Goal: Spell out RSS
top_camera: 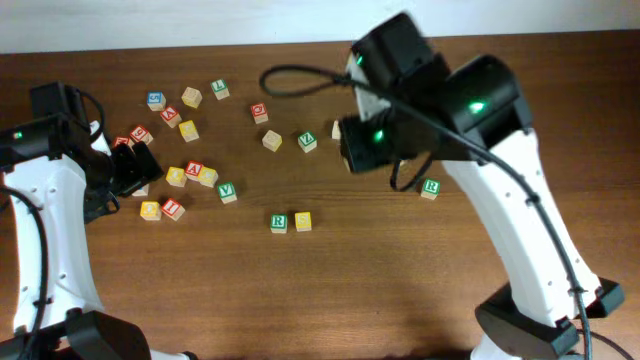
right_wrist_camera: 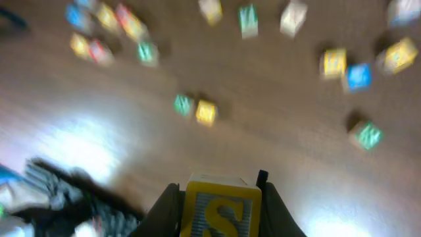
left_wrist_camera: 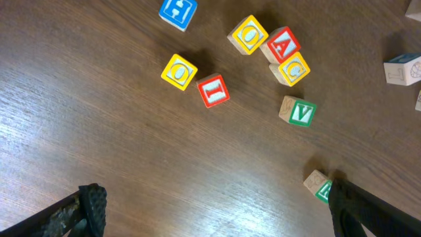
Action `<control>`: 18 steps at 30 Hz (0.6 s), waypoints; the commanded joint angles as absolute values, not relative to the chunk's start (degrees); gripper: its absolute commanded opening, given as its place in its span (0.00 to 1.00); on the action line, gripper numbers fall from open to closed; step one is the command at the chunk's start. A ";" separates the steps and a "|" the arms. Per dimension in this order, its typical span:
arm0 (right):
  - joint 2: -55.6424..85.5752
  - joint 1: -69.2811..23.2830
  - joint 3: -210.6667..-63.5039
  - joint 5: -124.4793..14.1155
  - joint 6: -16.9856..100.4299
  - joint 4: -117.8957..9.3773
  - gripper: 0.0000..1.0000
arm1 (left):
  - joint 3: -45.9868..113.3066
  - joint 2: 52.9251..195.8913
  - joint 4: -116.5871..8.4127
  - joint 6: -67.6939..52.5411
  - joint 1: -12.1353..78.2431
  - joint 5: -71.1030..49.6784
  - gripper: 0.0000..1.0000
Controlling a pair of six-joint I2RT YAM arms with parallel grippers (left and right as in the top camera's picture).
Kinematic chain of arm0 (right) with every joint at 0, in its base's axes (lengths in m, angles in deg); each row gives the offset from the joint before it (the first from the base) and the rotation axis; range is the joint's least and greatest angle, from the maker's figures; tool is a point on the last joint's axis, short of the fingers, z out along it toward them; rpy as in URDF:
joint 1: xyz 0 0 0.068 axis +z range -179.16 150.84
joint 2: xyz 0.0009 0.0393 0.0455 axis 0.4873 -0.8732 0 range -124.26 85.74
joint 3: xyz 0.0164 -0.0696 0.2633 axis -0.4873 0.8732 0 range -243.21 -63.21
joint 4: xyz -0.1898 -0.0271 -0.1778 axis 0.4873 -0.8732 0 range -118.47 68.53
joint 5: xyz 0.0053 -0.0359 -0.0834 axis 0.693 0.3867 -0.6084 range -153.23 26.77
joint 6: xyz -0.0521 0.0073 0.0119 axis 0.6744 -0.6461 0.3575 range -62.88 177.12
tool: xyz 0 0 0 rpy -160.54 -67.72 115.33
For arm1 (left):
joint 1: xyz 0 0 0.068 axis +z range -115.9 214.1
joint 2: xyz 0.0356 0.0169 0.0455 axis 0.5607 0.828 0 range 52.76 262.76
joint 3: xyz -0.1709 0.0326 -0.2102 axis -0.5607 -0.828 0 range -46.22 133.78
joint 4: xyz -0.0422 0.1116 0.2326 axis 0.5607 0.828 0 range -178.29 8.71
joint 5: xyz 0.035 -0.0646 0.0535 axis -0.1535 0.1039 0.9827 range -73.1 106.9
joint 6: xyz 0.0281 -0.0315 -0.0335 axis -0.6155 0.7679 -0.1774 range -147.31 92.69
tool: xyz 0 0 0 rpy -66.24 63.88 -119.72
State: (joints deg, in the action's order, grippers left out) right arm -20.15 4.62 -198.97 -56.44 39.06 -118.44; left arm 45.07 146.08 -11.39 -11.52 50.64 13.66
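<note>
A green R cube [top_camera: 278, 222] and a yellow S cube [top_camera: 303, 221] sit side by side on the table's middle; they also show, blurred, in the right wrist view as green [right_wrist_camera: 183, 104] and yellow [right_wrist_camera: 206, 112]. My right gripper [right_wrist_camera: 221, 217] is shut on a second yellow S cube [right_wrist_camera: 221, 209], held above the table; in the overhead view this gripper [top_camera: 340, 132] is mostly hidden under the arm. My left gripper [left_wrist_camera: 217, 210] is open and empty at the left [top_camera: 135, 168]. Its right finger partly hides the green R cube [left_wrist_camera: 319, 185].
A cluster of yellow, red and blue letter cubes lies at the left, with a green V cube [top_camera: 227, 191] beside it. Another green cube [top_camera: 306, 141] and a second green R cube [top_camera: 430, 188] lie further right. A black cable loops over the back.
</note>
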 commanded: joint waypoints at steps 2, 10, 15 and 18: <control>-22.11 7.39 -184.00 -61.33 33.48 -113.37 0.17 | 45.18 146.08 -11.50 -11.98 50.77 13.24 0.99; -23.38 7.50 -159.63 -61.75 24.61 -89.63 0.23 | 45.18 146.08 -11.48 -11.98 50.77 13.22 0.99; -23.45 7.52 -147.48 -61.97 20.74 -75.36 0.23 | 45.18 146.08 -11.48 -11.98 50.77 13.22 0.99; -23.45 7.52 -141.88 -62.62 20.78 -68.04 0.22 | 45.18 146.08 -11.50 -11.98 50.77 13.22 0.99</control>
